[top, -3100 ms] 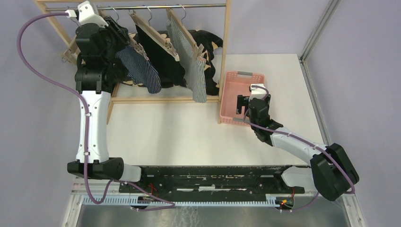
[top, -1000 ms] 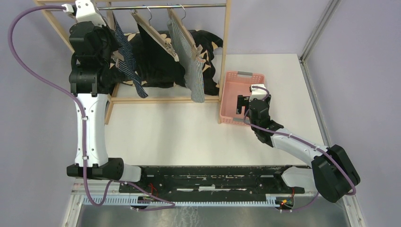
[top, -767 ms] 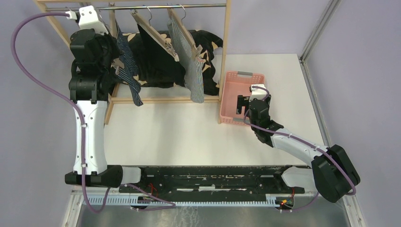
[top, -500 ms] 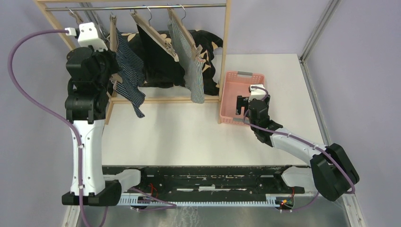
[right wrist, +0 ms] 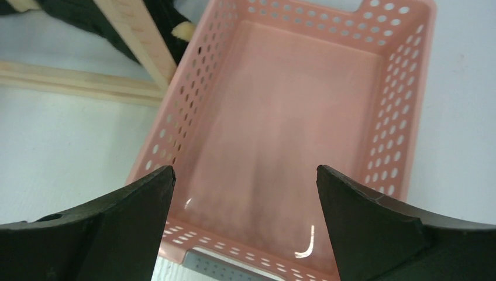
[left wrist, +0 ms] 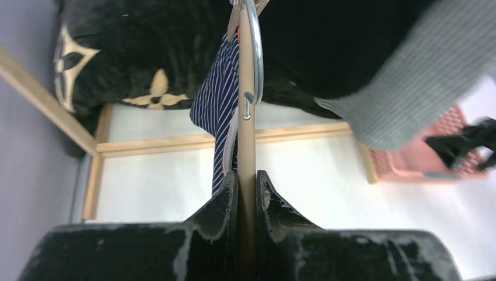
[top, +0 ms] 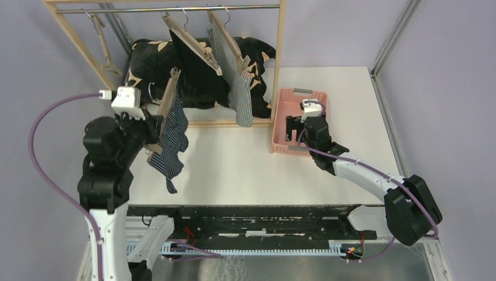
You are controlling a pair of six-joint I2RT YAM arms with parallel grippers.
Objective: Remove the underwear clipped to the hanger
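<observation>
Over the surface (top: pixel 234 170), left pincer (left wrist: pixel 247 175) clamped edge-on to hanger (left wrist: pixel 247 134); may twist loose as dangling shorts (top: pixel 172 137) swing. Right pincer (right wrist: pixel 244 170) apart above basket (right wrist: pixel 403 88).

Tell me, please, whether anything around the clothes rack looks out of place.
One hanger is off the rail: the left claw grips it, tilted, above the table in front of the rack, with the navy striped boxers hanging from it. The black pair and the grey pinstriped pair hang on the rail.

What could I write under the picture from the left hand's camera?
Left gripper clamped on a wooden hanger, navy striped shorts hanging against it, black cushion behind.
</observation>
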